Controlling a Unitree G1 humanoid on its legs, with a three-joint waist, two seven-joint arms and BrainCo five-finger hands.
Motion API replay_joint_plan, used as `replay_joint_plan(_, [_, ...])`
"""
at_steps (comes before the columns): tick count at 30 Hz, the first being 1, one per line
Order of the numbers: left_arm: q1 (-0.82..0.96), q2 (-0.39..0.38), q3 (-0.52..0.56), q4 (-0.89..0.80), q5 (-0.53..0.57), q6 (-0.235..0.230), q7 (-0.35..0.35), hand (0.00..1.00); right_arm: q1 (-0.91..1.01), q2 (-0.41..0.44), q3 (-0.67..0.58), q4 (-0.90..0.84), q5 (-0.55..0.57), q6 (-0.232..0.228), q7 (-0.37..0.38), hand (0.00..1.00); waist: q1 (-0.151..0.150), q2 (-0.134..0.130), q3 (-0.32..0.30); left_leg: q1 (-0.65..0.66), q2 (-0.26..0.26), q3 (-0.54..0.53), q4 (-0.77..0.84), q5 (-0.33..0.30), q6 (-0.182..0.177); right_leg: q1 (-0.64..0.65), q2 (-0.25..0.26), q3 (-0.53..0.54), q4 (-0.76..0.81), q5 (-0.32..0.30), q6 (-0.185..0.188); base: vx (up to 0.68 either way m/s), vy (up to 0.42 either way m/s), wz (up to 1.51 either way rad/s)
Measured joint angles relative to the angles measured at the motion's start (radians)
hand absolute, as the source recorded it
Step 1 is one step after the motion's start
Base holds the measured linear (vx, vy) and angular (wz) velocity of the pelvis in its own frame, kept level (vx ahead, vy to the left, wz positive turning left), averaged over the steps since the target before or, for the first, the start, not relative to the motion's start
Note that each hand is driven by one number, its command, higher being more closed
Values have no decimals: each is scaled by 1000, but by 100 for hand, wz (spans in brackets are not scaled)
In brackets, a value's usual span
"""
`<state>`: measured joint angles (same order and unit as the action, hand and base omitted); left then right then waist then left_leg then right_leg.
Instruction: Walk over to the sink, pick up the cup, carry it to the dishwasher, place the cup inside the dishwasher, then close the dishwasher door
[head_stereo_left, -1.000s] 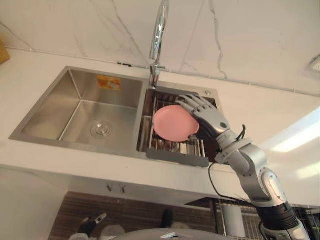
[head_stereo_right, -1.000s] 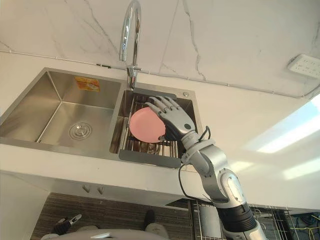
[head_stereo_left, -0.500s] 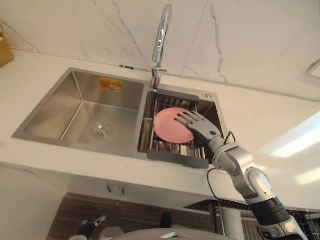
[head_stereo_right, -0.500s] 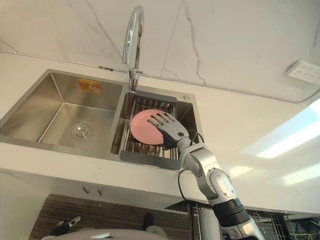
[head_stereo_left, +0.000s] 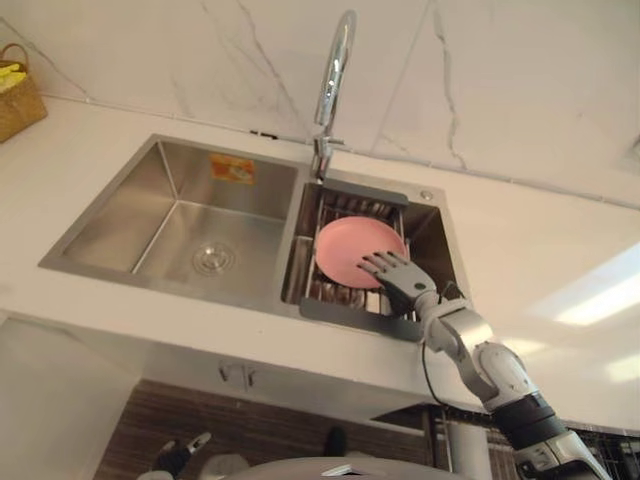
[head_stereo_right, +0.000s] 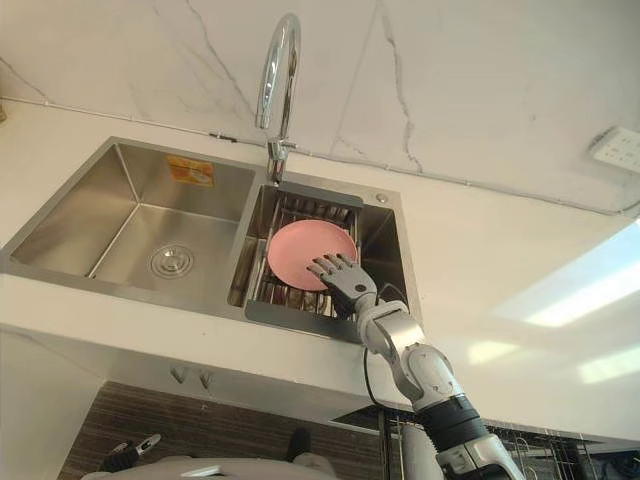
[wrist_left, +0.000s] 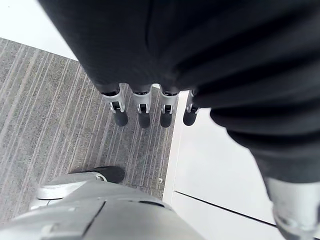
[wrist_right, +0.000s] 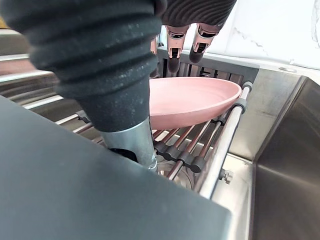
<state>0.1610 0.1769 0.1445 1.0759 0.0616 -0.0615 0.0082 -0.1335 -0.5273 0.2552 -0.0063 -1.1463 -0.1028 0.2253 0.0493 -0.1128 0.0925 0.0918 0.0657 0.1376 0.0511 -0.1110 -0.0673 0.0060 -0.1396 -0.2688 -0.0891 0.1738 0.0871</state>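
Observation:
A shallow pink dish (head_stereo_left: 348, 243) lies on a wire rack (head_stereo_left: 352, 311) in the sink's right basin; no cup is visible. My right hand (head_stereo_left: 396, 279) reaches in from the lower right and hovers at the dish's near rim, open with its fingers spread. In the right wrist view the fingers (wrist_right: 174, 48) stretch out just above the pink dish (wrist_right: 200, 97) without curling round it. My left hand (wrist_left: 142, 107) hangs low over a grey striped floor, fingers straight and holding nothing.
A tall chrome faucet (head_stereo_left: 335, 70) rises behind the divide between the basins. The left basin (head_stereo_left: 190, 230) holds only its drain. White counter (head_stereo_left: 520, 250) surrounds the sink, with a wicker basket (head_stereo_left: 18, 95) at far left and a wall socket (head_stereo_right: 620, 150) at right.
My right hand has slid from the dish's right side down to its near rim, and the arm has dropped lower. The camera has shifted a little; the dish stays on the rack.

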Motion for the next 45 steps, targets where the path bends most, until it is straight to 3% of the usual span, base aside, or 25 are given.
replay_joint_plan(11, [12, 0, 0, -5, 0, 1, 0, 0, -80, 2, 39, 149, -42, 10, -21, 0, 3, 0, -7, -5, -4, -15, -6, 8, 1, 2, -9, -18, 0, 0, 0, -15, 1, 4])
replay_joint_plan(22, [14, -1, 0, -25, -18, 2, 1, 0, -132, 15, 61, 306, -85, 46, -130, 0, 11, 0, -7, -2, -8, -33, -37, 33, 2, 3, -10, -40, 0, 0, 0, -13, -10, 5])
replay_joint_plan(23, [17, -1, -1, -33, -18, 2, 1, 0, -133, 17, 62, 308, -91, 47, -137, 100, 10, 0, -7, -2, -7, -34, -37, 33, 2, 4, -10, -42, 0, 0, 0, -15, -13, 7])
replay_joint_plan(29, [21, -2, -16, -43, -19, 2, 2, 0, -168, 34, 96, 352, -117, 66, -231, 100, 15, -1, -8, 1, -7, -37, -37, 34, 2, 10, -11, -44, 0, 0, 0, -17, -5, 1])
replay_joint_plan(36, [28, -2, -28, -43, -19, 0, 7, 0, -195, 48, 95, 417, -116, 85, -393, 100, 18, -3, -9, 3, -7, -38, -37, 36, 1, 12, -11, -45, 0, 0, 0, 0, 0, 0])
replay_joint_plan(45, [31, -2, -27, -44, -19, -8, 10, 0, -194, 47, 93, 416, -71, 39, -469, 100, 16, 0, -7, 10, -7, -36, -39, 36, 1, 18, -11, -45, 0, 0, 0, 0, 0, 0])
